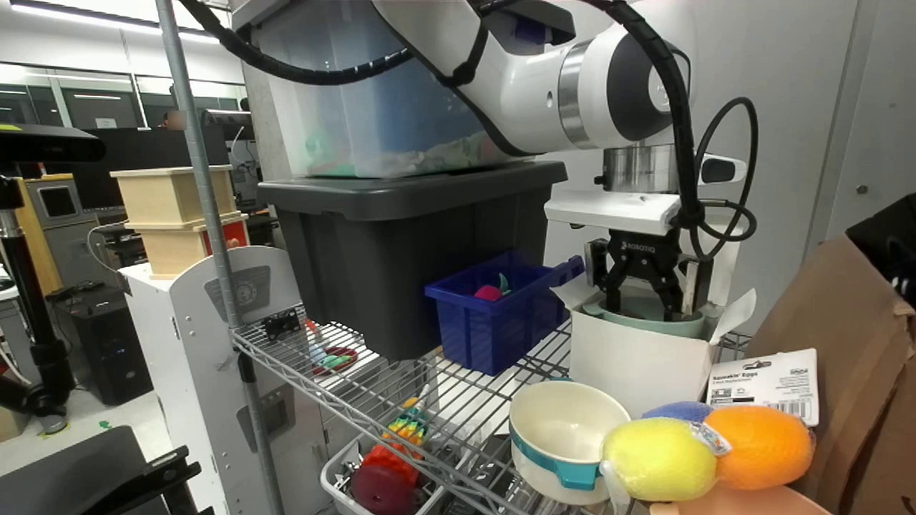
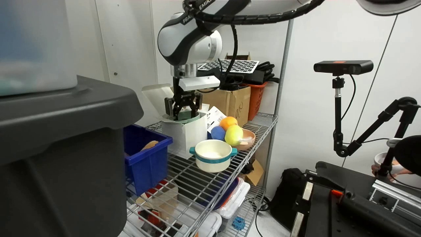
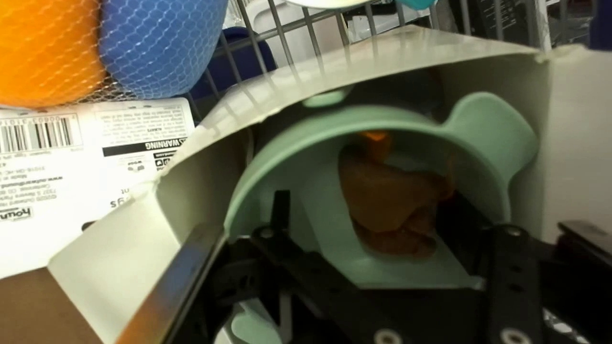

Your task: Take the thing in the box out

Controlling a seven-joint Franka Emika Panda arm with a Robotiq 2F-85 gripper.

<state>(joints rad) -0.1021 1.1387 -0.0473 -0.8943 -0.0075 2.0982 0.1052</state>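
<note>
The white box (image 1: 637,357) stands on the wire shelf with its flaps open; it is also in an exterior view (image 2: 194,133) and the wrist view (image 3: 502,71). A pale green bowl (image 3: 363,119) with side handles sits inside it. The thing, a reddish-brown lump (image 3: 392,200), lies in this bowl in the wrist view; its right side is partly behind a finger. The bowl and box walls mostly hide it in the exterior views. My gripper (image 3: 370,210) points down into the bowl, fingers apart around the lump. The right finger is close to the lump; I cannot tell whether it touches.
A cream pot with a teal band (image 1: 565,436) stands before the box. Netted yellow (image 1: 658,458), orange (image 1: 758,447) and blue balls with a card lie beside it. A blue bin (image 1: 494,322) and dark grey tote (image 1: 358,265) stand on the other side. Brown cardboard (image 1: 844,343) is nearby.
</note>
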